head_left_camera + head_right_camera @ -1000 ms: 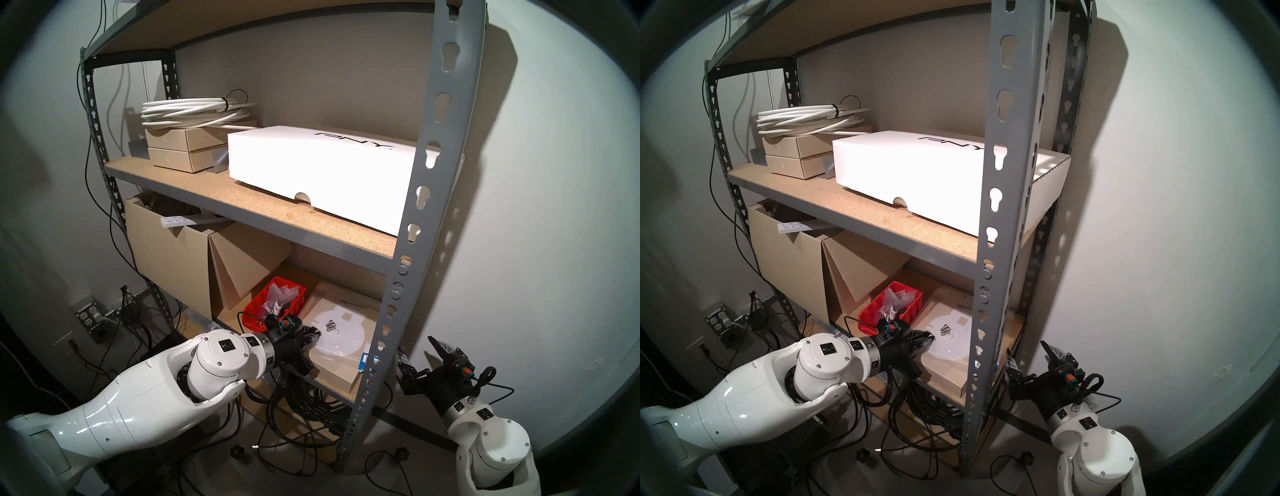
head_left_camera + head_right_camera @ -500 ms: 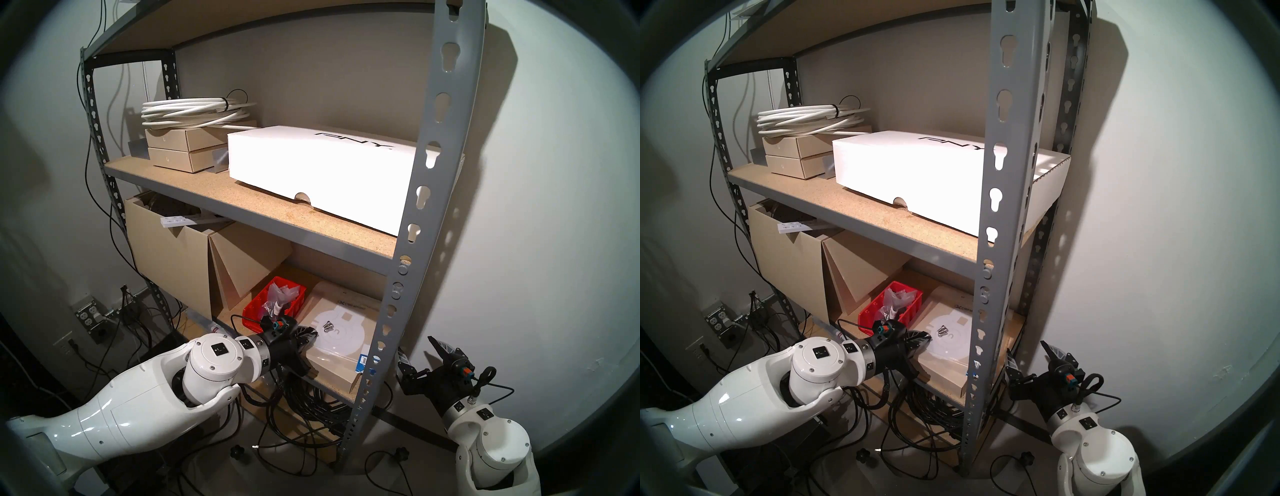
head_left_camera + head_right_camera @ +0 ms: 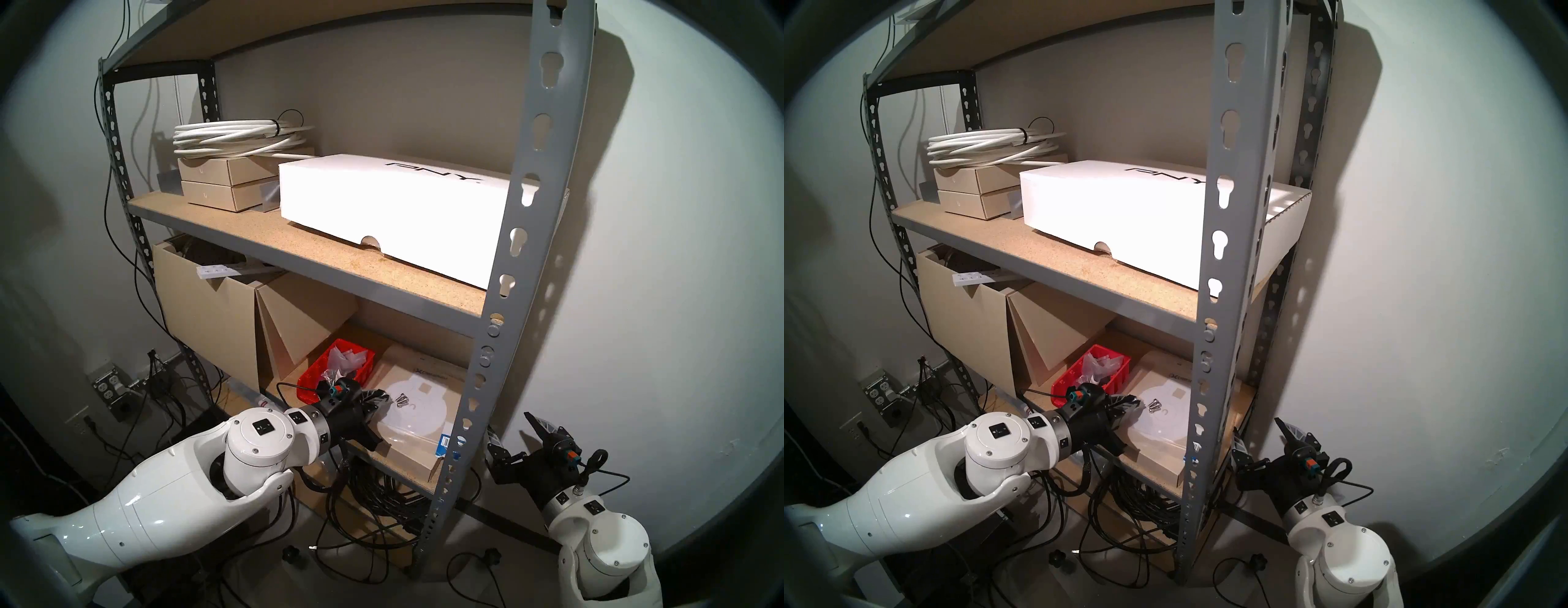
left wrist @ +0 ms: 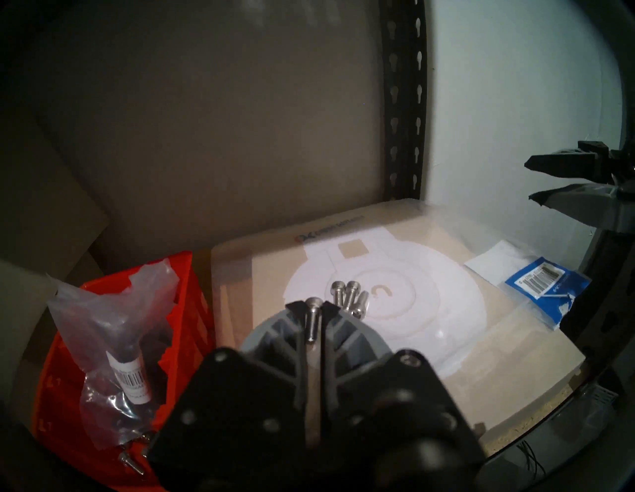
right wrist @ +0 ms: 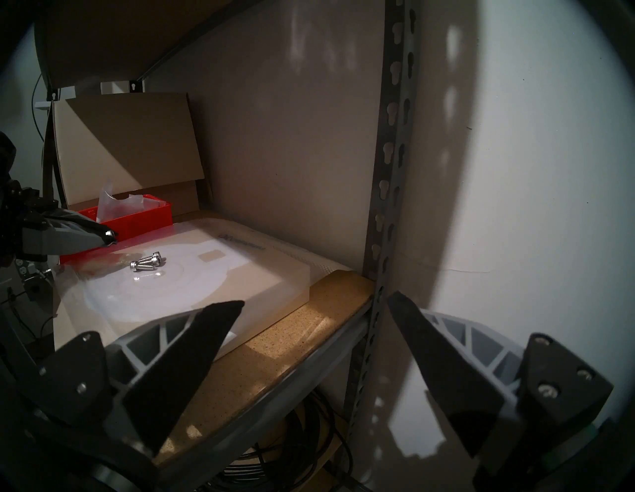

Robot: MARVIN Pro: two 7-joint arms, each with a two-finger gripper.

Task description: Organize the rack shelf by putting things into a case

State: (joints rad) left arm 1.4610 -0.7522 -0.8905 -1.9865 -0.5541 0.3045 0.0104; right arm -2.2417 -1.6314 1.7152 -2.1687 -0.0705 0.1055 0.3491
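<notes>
One silver screw is pinched between the two fingers of the left gripper, which are closed on its shaft; its round head shows at the fingertips. This gripper is above the near left part of a flat tan cardboard box wrapped in clear film, which lies on the lower board of the grey rack shelf. Just beyond the fingertips, more screws lie close together on the white round print of this box; the right wrist view shows two clearly, and the left wrist view seems to show a third. Just left of the box stands the red plastic bin. It holds clear plastic bags of hardware, and a loose screw lies near its front corner. A blue label lies at the right edge of the box. The right gripper is outside the rack, beside the front right upright, with its fingers wide apart and nothing between them.
</notes>
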